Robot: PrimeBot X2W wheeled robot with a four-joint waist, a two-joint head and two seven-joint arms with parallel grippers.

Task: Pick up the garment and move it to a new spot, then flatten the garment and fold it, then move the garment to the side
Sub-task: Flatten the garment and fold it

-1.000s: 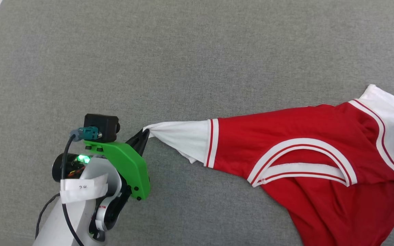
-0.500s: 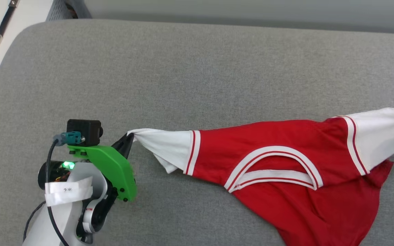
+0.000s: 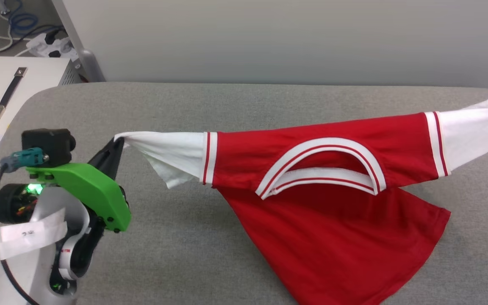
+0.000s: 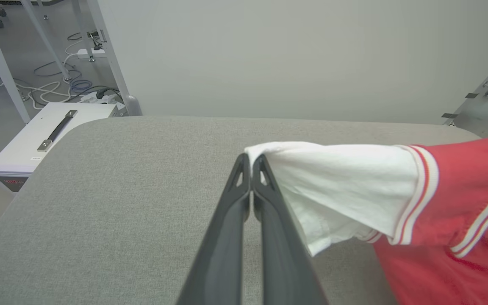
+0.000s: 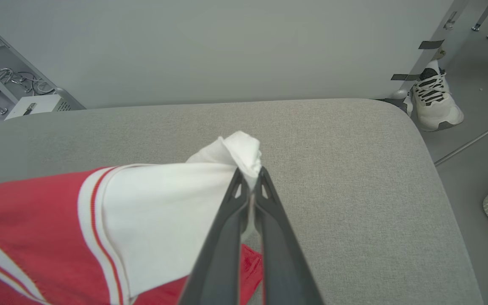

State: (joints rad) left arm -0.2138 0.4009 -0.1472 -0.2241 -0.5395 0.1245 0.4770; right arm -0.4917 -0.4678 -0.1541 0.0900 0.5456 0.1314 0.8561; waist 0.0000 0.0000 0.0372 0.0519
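Cables (image 4: pixel 81 84) lie looped on the floor at the far left, behind a white case (image 3: pixel 15 93) with a dark handle that stands just beside the rounded corner of the grey fabric tabletop (image 3: pixel 184 254). Next along, above the left part of the tabletop, the left tool (image 3: pixel 118 143) on its green bracket has its two dark fingers pressed together on the very tip of a white sleeve (image 3: pixel 167 152), and the cloth is pulled into a point there. From that pinch the garment (image 3: pixel 311 220) runs rightward across the middle of the tabletop, its shoulder line drawn nearly straight and raised off the surface. A red-and-white striped band marks where the sleeve meets the red cloth, and the striped neck opening (image 3: pixel 320 146) gapes in an arch at the centre. Below that line the red body falls in a loose triangle onto the tabletop, towards the near edge. Further right a second striped band leads into the other white sleeve (image 3: pixel 468 131), which rises to the right tool (image 5: pixel 250 171). Its jaws are closed flat on a bunched knot of white fabric at the sleeve's end. Past the tabletop's right corner a white sneaker (image 5: pixel 434 95) with dark markings stands on the floor by the wall.
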